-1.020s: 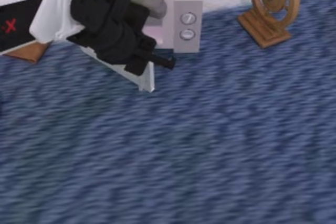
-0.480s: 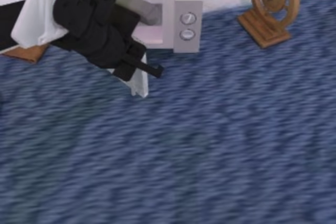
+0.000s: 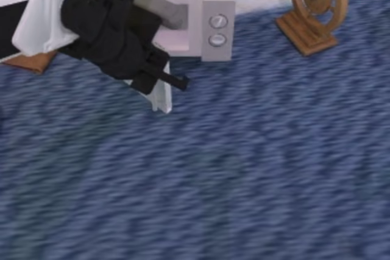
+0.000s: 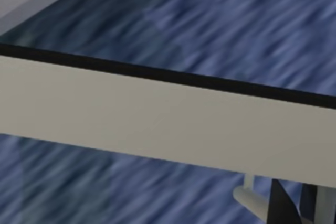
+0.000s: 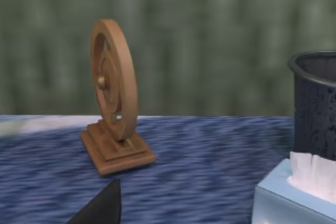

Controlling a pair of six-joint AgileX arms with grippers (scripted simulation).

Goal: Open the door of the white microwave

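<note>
Top view overhead, wrist views low — left tight on door (image 4: 157, 124)

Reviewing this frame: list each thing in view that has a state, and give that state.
door: swung open, its free edge out over the table
white microwave: open, pale interior showing
left gripper: at the door's edge
wooden wheel ornament: upright on its base
tissue box: tissue sticking out
dark bin: upright

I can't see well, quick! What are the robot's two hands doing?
Left hand: at the swung-out flat white door; open or closed cannot be told.
Right hand: not in the top view.
</note>
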